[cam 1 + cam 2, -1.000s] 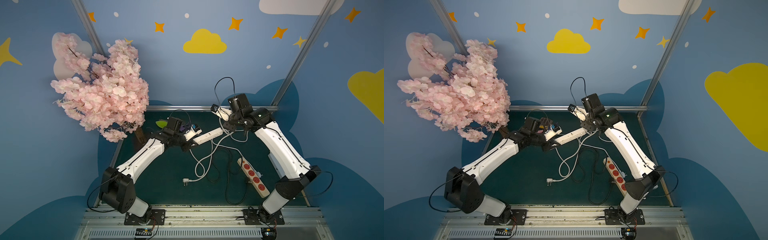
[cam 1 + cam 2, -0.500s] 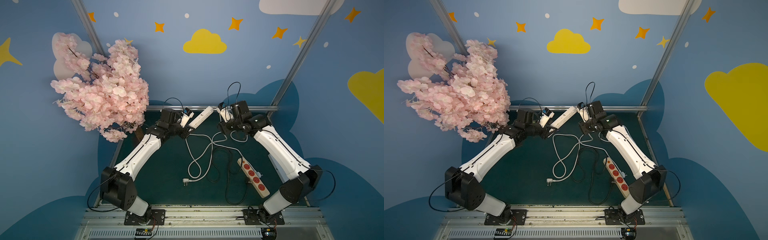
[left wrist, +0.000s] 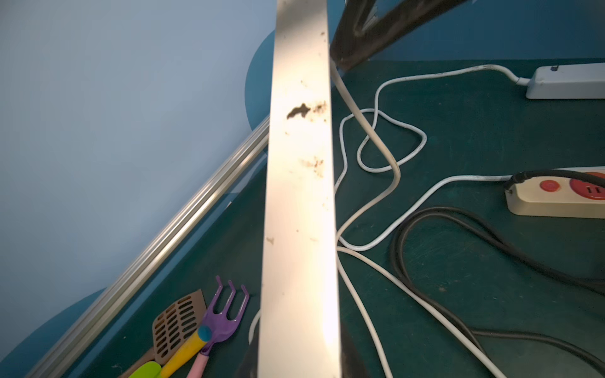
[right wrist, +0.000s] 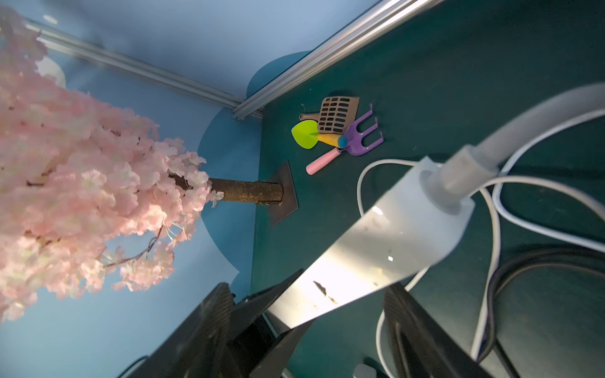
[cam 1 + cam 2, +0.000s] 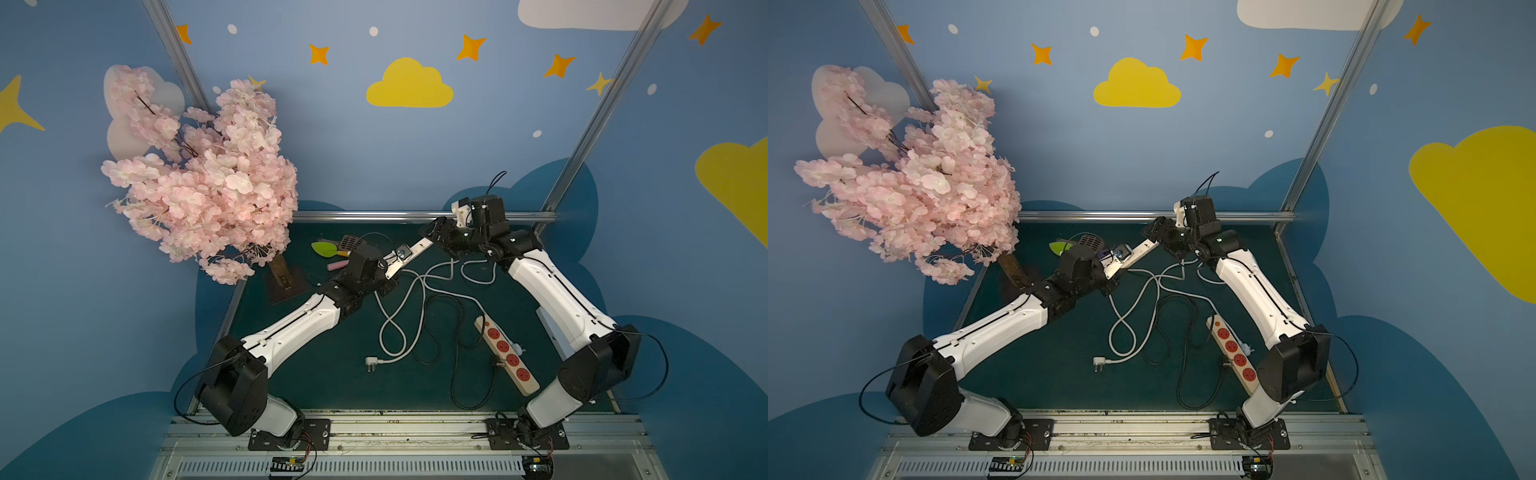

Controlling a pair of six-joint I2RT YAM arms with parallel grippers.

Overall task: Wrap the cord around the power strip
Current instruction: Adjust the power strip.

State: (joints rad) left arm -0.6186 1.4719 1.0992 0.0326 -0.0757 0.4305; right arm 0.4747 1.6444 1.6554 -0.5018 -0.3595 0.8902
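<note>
Spreading wide after being clamped 1 second ago, the right fingers (image 4: 212, 327) now straddle the cord end of the white power strip (image 5: 409, 255) without gripping it; the right wrist view shows the strip passing between them. The left fingers (image 3: 348, 360) stay closed on the strip's other end, holding it off the table (image 5: 316, 374) and tilted up toward the back rail, steeper than it was before. The cord (image 5: 390, 320) leaves the raised end, drops, and lies in loose loops on the table, its plug (image 5: 371, 362) well apart near the front. I can make out no finished turn around the strip's body. My reading: the right arm has released the cord to take a fresh hold farther along, so nearly all the slack remains to be wound. A red-socket strip (image 5: 507, 353) and its black cable (image 3: 397, 242) lie among the loops and could snag.
</note>
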